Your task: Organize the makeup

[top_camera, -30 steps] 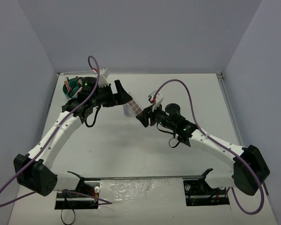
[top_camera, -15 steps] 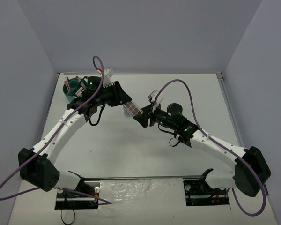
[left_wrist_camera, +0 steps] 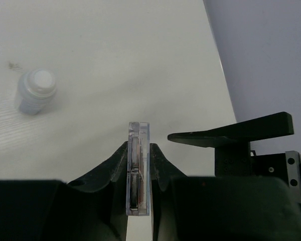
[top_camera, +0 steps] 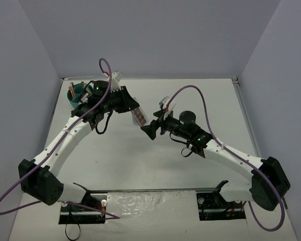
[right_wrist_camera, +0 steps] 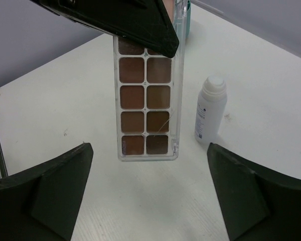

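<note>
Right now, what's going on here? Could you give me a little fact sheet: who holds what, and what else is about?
left gripper: shut on the palette, clamping its upper end
right gripper: open, fingers wide on either side of the palette, not touching it
palette: clear case, brown shades in two columns, hanging upright
white bottle: standing on the table beside the palette, untouched
teal tub: far left corner, a few items poking out
</note>
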You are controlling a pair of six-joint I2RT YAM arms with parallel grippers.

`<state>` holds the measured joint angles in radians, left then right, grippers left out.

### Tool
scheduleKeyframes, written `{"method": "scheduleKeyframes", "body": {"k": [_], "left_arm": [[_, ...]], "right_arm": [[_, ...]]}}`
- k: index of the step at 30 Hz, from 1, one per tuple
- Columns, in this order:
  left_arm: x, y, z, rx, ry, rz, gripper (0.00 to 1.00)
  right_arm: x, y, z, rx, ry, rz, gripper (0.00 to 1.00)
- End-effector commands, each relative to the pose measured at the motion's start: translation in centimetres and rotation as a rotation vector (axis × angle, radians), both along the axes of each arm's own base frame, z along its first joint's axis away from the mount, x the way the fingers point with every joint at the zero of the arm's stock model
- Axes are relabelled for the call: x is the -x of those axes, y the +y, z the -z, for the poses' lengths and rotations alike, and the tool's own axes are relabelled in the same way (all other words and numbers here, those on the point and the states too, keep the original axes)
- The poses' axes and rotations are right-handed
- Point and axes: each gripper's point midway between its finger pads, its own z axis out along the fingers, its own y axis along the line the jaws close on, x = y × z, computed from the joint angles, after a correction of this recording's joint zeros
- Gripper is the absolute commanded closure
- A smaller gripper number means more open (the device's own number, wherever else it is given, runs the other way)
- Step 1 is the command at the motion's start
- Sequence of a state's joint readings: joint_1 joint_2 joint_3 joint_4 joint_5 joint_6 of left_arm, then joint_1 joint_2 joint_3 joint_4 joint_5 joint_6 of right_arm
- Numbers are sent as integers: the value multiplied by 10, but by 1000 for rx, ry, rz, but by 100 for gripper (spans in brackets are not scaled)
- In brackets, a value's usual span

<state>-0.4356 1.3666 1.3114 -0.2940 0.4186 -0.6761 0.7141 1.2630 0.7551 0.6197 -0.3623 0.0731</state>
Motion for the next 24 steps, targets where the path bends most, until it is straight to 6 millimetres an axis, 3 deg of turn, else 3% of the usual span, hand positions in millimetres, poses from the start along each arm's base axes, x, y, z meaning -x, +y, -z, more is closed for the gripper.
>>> {"method": "scheduleKeyframes", "body": {"k": [1,4,7,9,14,16,19,21,24], "left_arm": [[-13,25,-53,-68,-194,-91,100],[-23,48,-59,-161,-232,-187,100],[-45,83,-69,-287,-289,-349,100],[-66,121,-84,-382,-340,-530,100],[-111,173,-97,-435,-369,-718,100],[-134,202,-94,-482,-371,-799,100],[-160,217,-92,-480,-387,-831,100],[-181,244,-87,-485,-381,-885,100],[-207,261,-73,-487,-368,-906,100]], "right_arm": [[-9,-9,-48,-59,-120,53,0],[-15,-20,-50,-36,-108,99,0],[-24,-35,-47,-10,-80,191,0],[-29,-45,-37,7,-61,244,0],[-31,-51,-23,11,-32,284,0],[-32,-52,-21,4,-30,287,0],[-33,-52,-17,3,-23,283,0],[-34,-52,-16,-2,-19,282,0],[-36,-51,-12,5,-11,279,0]]}}
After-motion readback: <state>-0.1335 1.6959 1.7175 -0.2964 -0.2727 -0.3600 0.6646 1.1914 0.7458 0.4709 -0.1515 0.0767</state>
